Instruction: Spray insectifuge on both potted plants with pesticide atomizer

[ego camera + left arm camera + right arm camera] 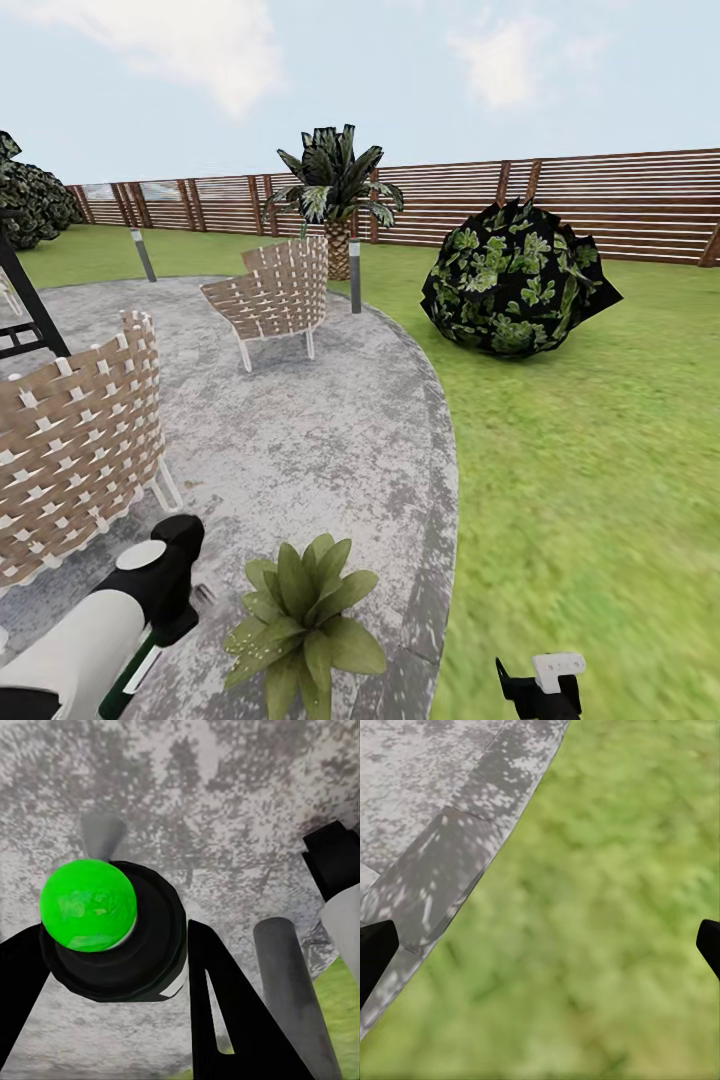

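One potted plant (305, 625), a low rosette of pointed green leaves, stands on the grey paved circle (330, 440) at the bottom of the head view; its pot is hidden under the leaves. My left gripper (160, 610) hangs just left of it, shut on the pesticide atomizer (112, 937). In the left wrist view the atomizer shows end-on as a dark round body with a bright green end between black fingers (225, 1020). A dark green sliver of the atomizer (126, 682) shows under the arm. My right gripper (540, 685) is over the lawn near the paving edge, open and empty (540, 945).
Two woven chairs (275, 290) (70, 450) stand on the paving. A palm (335, 195), grey bollard lamps (354, 275) and a large dark shrub (515, 280) stand beyond, with green lawn (590, 450) to the right. A brown slatted fence (620, 205) closes the back.
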Robot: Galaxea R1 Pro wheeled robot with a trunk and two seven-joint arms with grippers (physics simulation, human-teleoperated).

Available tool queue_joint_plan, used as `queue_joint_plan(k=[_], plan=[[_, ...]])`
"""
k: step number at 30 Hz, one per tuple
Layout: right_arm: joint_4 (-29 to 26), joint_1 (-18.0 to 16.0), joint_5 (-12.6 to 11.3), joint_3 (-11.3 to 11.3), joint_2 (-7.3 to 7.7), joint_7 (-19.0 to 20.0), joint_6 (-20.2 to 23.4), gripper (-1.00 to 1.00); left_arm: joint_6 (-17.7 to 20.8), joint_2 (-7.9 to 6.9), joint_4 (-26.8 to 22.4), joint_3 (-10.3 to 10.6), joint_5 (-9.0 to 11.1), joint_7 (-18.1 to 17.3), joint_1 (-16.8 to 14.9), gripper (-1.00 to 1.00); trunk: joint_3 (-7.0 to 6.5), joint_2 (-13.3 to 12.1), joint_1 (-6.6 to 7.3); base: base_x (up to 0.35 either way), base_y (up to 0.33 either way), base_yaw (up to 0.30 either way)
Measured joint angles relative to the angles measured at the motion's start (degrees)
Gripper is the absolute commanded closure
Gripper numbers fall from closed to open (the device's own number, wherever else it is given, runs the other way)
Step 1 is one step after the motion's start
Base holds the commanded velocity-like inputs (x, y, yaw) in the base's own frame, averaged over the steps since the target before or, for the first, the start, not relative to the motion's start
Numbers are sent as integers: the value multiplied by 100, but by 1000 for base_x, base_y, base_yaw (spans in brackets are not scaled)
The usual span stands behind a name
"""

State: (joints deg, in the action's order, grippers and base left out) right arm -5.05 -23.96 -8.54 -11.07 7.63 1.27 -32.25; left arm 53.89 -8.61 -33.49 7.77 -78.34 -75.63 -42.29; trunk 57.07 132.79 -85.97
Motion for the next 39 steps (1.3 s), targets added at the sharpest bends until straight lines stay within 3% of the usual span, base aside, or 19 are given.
queue_joint_plan(k=[11, 12, 14, 19, 21, 25, 33, 39], plan=[[0, 0, 0, 0, 0, 0, 0, -100, -47, -41, 156, 7, 8, -15, 191, 100, 0, 0, 0, 0, 0, 0], [0, 0, 0, -1, 0, 0, 0, -100, -131, -34, 173, -7, 23, -40, 193, 100, 0, 0, 0, 0, 0, 0], [0, 0, 0, 0, 0, 0, 0, -100, -649, 33, 198, -5, 98, -119, 181, 100, 0, 0, 0, 0, 0, 0], [0, 0, 0, 0, 0, 0, 0, -100, -823, 80, 147, 38, 12, -910, 90, 100, 0, 0, 0, 0, 0, 0], [0, 0, 0, 0, 0, 0, 0, -100, -829, 87, 127, 45, -152, -1074, 70, 100, 0, 0, 0, 0, 0, 0], [0, 0, 0, 0, 0, 0, 0, -100, -819, 80, 191, 58, -400, -1129, 105, 100, 0, 0, 0, 0, 0, 0], [0, 15, 0, -1, 0, 0, 0, -100, -814, 3, 218, 58, -418, -1091, 136, 100, 0, 0, 0, 0, 0, 0], [0, 17, 0, 0, 0, 0, 0, -100, -793, 83, 147, 36, -434, -1122, 99, 100, 0, 0, 0, 0, 0, 0]])
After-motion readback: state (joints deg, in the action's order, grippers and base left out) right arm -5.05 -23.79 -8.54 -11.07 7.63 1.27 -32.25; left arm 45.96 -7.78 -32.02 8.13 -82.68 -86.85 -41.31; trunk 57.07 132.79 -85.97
